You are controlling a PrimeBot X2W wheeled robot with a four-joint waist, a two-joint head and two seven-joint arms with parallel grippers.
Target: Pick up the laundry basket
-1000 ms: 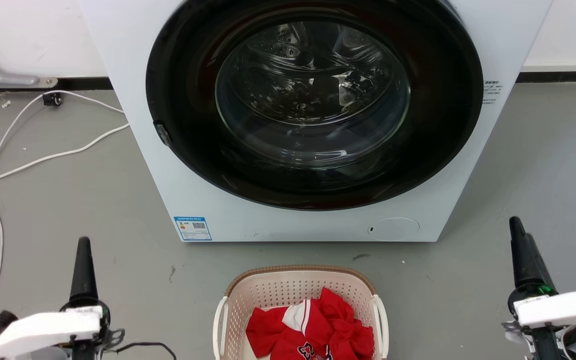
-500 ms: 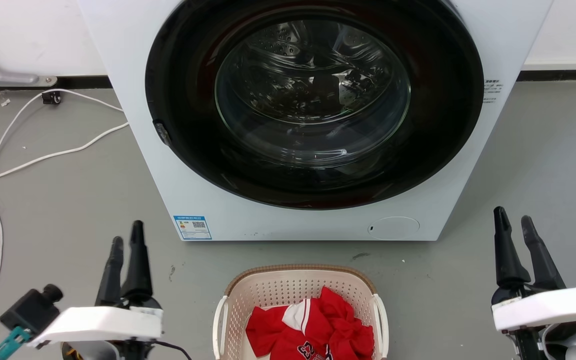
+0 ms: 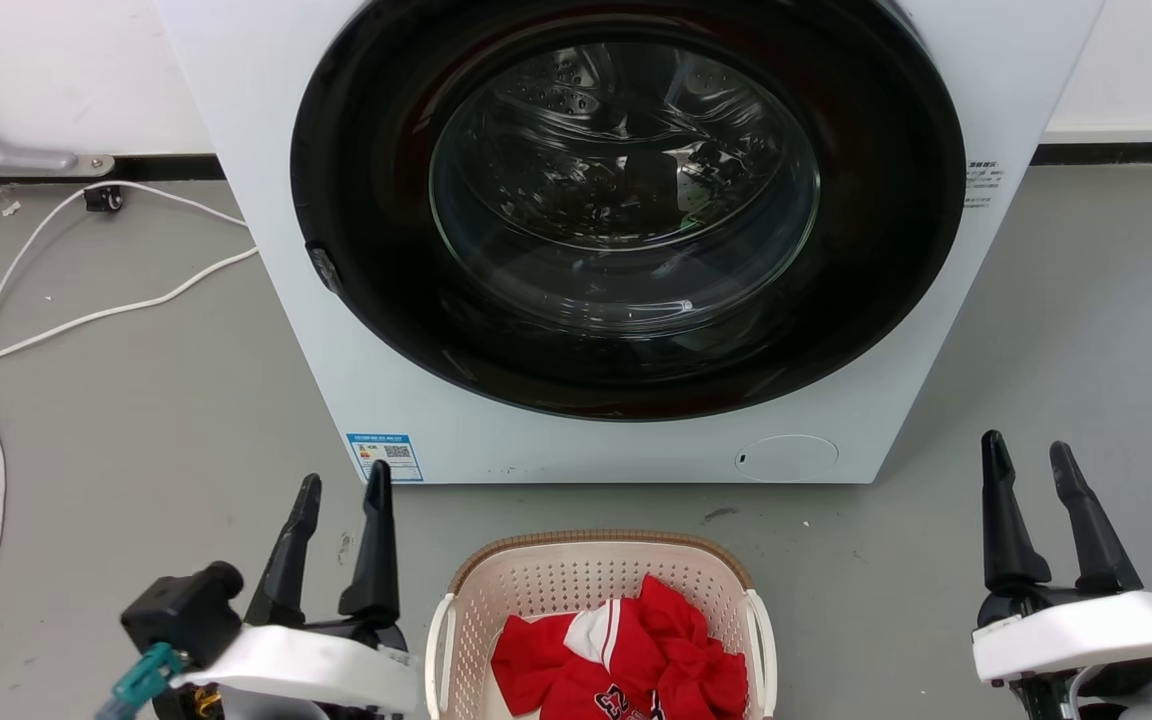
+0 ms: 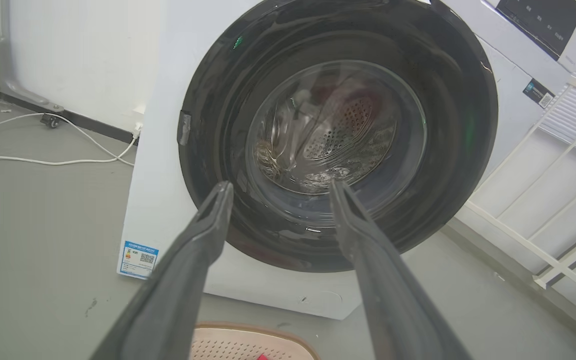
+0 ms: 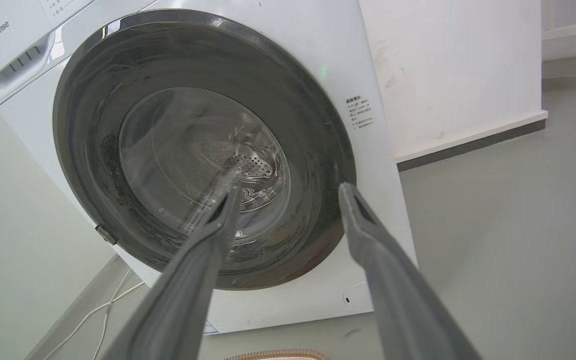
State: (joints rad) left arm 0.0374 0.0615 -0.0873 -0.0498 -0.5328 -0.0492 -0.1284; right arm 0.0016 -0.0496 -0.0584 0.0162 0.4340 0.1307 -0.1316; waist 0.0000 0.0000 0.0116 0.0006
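Observation:
The cream perforated laundry basket [image 3: 536, 575] with a brown rim and white side handles sits on the floor at the bottom centre of the head view, holding red clothes [image 3: 626, 655]. Its far rim also peeks into the left wrist view [image 4: 248, 332] and the right wrist view [image 5: 278, 355]. My left gripper [image 3: 341, 485] stands open just left of the basket, fingers pointing at the washer. Far to the basket's right, my right gripper [image 3: 1026, 450] is open too. Both are empty.
A white front-loading washer [image 3: 336, 330] with a shut dark round door [image 3: 626, 200] stands right behind the basket. White cables [image 3: 86, 315] trail over the grey floor at left. A white railing [image 4: 558, 220] runs beside the washer in the left wrist view.
My left gripper has moved right toward the basket. My right gripper has turned and shifted a little left. The basket has not moved.

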